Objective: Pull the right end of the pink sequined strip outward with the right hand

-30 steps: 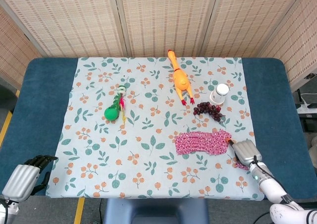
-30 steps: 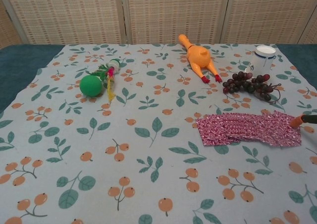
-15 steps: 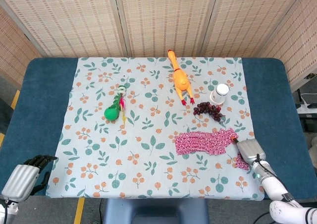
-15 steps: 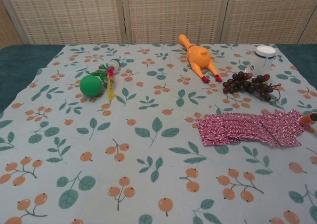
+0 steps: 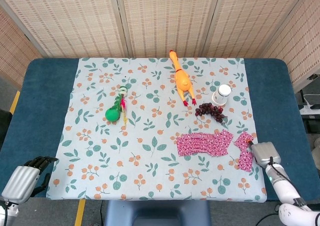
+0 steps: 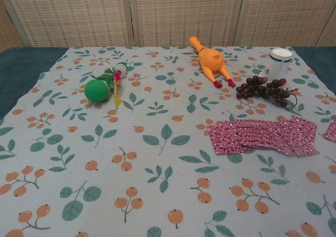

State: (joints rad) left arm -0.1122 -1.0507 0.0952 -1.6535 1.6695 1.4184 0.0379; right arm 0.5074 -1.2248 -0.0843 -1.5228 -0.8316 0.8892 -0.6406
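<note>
Pink sequined strip (image 5: 210,143) end touched by right robot hand (image 5: 263,153).

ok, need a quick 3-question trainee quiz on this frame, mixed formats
1. True or false: the right hand sits at the right end of the pink sequined strip.
2. Multiple choice: what lies just behind the strip, toward the screens? A) the green ball toy B) the bunch of grapes C) the rubber chicken
3. Fill in: the left hand rests off the floral cloth near its front ____ corner.

Key: 1 true, the hand is at the strip's far right piece near the cloth edge. 2 B, with the white cup beside them. 3 left.
</note>
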